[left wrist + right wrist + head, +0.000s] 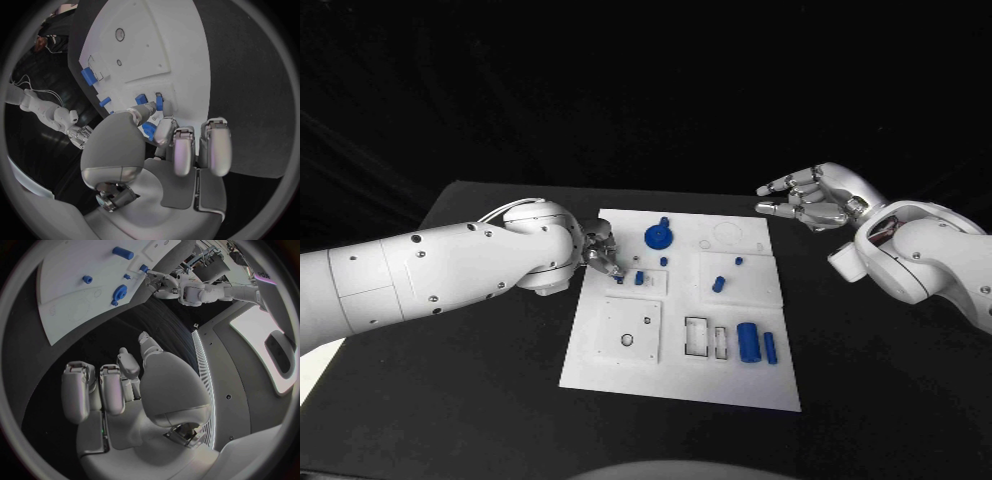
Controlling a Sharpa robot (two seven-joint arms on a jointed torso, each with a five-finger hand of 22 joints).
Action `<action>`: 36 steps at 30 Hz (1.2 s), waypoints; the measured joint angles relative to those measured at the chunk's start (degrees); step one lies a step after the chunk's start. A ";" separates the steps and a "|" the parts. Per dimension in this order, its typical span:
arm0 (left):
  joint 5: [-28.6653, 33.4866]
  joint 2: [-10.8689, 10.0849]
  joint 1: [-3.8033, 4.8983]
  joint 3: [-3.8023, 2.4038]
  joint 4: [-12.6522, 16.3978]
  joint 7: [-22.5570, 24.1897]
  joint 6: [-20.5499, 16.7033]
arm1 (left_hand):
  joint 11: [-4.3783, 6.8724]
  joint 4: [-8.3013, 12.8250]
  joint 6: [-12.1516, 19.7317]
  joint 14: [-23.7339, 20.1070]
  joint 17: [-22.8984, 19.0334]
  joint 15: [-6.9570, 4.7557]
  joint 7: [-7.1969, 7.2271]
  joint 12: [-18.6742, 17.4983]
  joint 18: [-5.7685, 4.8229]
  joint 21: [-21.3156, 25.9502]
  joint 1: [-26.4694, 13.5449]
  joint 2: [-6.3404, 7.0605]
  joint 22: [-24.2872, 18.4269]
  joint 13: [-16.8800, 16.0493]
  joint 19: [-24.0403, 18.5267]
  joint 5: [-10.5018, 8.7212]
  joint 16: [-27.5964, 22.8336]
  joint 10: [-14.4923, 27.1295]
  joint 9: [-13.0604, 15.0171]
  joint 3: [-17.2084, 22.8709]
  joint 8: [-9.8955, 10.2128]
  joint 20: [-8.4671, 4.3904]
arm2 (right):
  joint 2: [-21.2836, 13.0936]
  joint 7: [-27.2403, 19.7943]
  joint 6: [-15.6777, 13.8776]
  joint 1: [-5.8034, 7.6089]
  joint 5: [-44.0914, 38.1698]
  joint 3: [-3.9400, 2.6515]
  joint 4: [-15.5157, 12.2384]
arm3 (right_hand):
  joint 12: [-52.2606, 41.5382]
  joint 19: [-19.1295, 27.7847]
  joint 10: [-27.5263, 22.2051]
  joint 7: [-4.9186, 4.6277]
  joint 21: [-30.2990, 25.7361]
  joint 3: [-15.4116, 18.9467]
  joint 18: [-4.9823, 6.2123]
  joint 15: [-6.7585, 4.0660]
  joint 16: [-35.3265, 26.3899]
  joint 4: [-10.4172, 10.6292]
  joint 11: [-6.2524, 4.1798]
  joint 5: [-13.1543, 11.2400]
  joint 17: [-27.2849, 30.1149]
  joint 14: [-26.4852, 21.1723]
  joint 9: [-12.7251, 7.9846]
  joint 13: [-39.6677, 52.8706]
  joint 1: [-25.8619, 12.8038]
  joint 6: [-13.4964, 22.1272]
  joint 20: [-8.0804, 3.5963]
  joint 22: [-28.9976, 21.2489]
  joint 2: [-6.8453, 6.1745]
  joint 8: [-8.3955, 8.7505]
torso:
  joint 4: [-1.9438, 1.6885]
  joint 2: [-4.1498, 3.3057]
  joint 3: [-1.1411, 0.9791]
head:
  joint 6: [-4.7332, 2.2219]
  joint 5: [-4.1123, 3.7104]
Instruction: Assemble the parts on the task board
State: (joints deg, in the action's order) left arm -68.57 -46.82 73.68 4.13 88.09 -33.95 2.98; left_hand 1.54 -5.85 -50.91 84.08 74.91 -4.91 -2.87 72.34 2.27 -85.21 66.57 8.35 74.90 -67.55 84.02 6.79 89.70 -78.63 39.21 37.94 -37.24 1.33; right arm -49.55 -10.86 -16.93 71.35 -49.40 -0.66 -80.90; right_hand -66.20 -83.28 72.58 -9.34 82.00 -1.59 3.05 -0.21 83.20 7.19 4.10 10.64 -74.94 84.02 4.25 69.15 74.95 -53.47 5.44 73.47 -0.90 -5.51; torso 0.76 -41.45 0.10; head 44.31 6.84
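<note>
Nearest on the board (678,385), two blue cylinders (757,343) lie loose beside empty slots (705,338). Small pegs (718,284) stand mid-board and a blue disc (658,236) sits at the far edge, so much appears unassembled. The left hand (600,250) pinches a small blue part (148,130) at the board's left edge. The right hand (811,199) hovers off right, fingers apart and empty.

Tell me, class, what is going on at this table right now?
A two-armed robot is assembling blue parts on a white board. Its left hand is down at the board's left edge, fingers at a small blue part; whether it grips it cannot be told. The right hand hangs open above the table, off the board's far right corner, holding nothing. A blue disc and two blue cylinders lie untouched on the board.
</note>
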 measured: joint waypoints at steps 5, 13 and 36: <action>0.00 0.05 -0.04 0.00 0.02 -0.05 0.16 | 0.00 0.00 0.00 0.00 0.00 0.00 0.00 0.00 0.00 0.00 0.04 -0.04 0.00 0.00 0.00 -0.03 0.00 0.00 0.00 0.00 0.02 0.00 | -0.01 -0.01 0.01 0.00 0.00 0.00 -0.03 | 0.00 0.00 0.00 0.00 0.00 0.00 0.00 0.00 0.00 0.00 0.00 0.00 0.00 0.00 0.00 0.00 0.00 0.00 0.00 0.00 0.00 0.00 | 0.00 -0.01 -0.01 | 0.08 -0.01; 0.00 0.12 -0.07 0.00 0.04 -0.09 0.68 | 0.00 0.00 -0.08 0.00 0.00 0.00 -0.08 0.00 0.00 0.00 0.04 -0.04 0.01 0.01 0.00 -0.15 0.00 0.00 -0.01 0.00 0.04 0.00 | -0.04 -0.01 0.03 0.00 0.01 0.00 -0.07 | 0.00 0.00 0.00 0.00 0.00 0.00 0.00 0.00 0.00 0.00 0.00 0.00 0.01 0.00 0.00 0.00 0.00 0.00 0.00 0.00 0.00 0.00 | 0.01 -0.01 -0.01 | 0.18 -0.01; -0.01 1.14 -0.09 -0.12 -1.13 -0.61 1.94 | 0.17 0.32 -0.08 0.00 0.03 0.00 -0.08 0.00 0.00 -0.20 -0.42 -0.03 0.04 0.02 0.00 0.06 0.00 -0.17 0.11 0.51 0.10 0.00 | -0.07 -0.05 0.03 -0.01 0.01 0.00 -0.25 | 0.00 0.00 0.00 0.00 0.00 0.00 0.00 0.00 0.00 0.00 0.00 0.00 0.02 0.00 0.00 0.01 0.00 0.00 0.00 0.00 0.00 0.00 | 0.00 -0.03 0.02 | 0.46 0.16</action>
State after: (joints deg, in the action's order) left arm -68.58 -45.67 73.59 4.01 86.96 -34.55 4.92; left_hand 1.71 -5.53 -50.99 84.08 74.93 -4.91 -2.94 72.34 2.27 -85.42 66.15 8.32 74.94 -67.53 84.02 6.85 89.70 -78.80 39.33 38.45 -37.15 1.33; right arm -49.62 -10.91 -16.89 71.34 -49.39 -0.65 -81.15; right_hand -66.20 -83.28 72.58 -9.34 82.00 -1.59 3.05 -0.21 83.21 7.19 4.10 10.64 -74.92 84.02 4.25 69.16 74.95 -53.47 5.44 73.48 -0.90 -5.51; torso 0.76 -41.48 0.12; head 44.77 7.00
